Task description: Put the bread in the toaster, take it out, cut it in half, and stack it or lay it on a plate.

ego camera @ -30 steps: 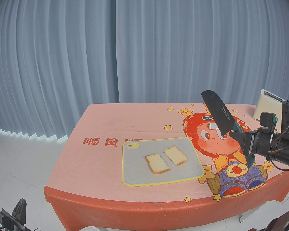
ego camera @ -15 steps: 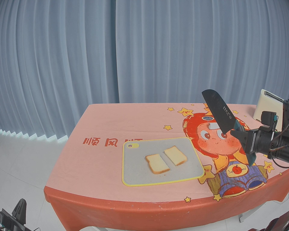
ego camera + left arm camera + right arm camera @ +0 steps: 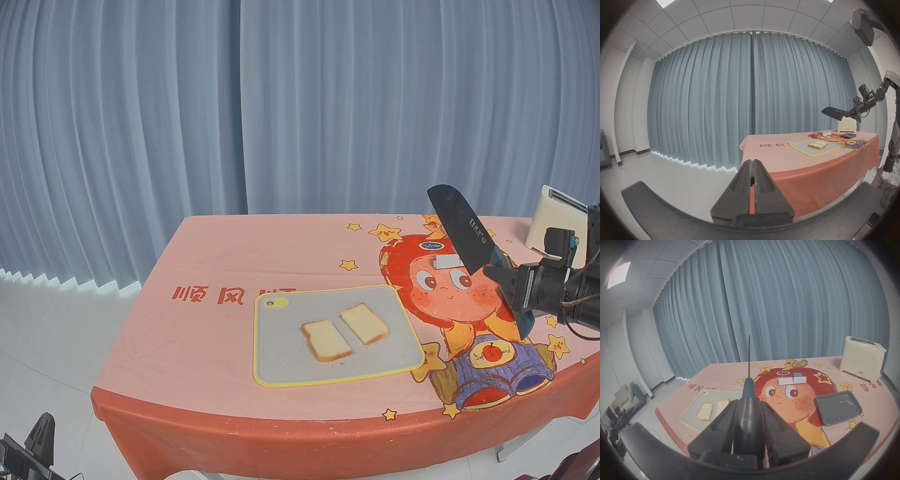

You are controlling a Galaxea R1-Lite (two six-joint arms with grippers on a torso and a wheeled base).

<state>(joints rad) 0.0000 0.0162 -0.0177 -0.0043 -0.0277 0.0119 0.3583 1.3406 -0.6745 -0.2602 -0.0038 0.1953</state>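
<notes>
Grey-blue curtain across the whole back wall, pale floor below. In front, a bench under a pink cloth with an orange hem, a big cartoon face printed on the right half. Near the front middle of the bench, a grey cutting board with a yellow rim, lying flat. On the board, 2 bread halves, side by side with a narrow gap between, not touching. Left half nearer the front edge, right half a little farther back, both lying flat.

Over the right side of the bench, well above the cloth, a knife with a black blade and a teal handle. Right jaws clamped tight on the handle, 1 on each side. Blade tilted up and back toward the curtain, tip highest, well to the right of the board and clear of the bread.

At the far right corner, a cream toaster, upright, slots on top. Nearer the front than the toaster, beside the cartoon face, a dark grey tray, lying flat. On the cartoon's forehead, a small white strip.

Left jaws pressed together, gripping nothing, low down off the left front corner of the bench, well apart from everything on it.
</notes>
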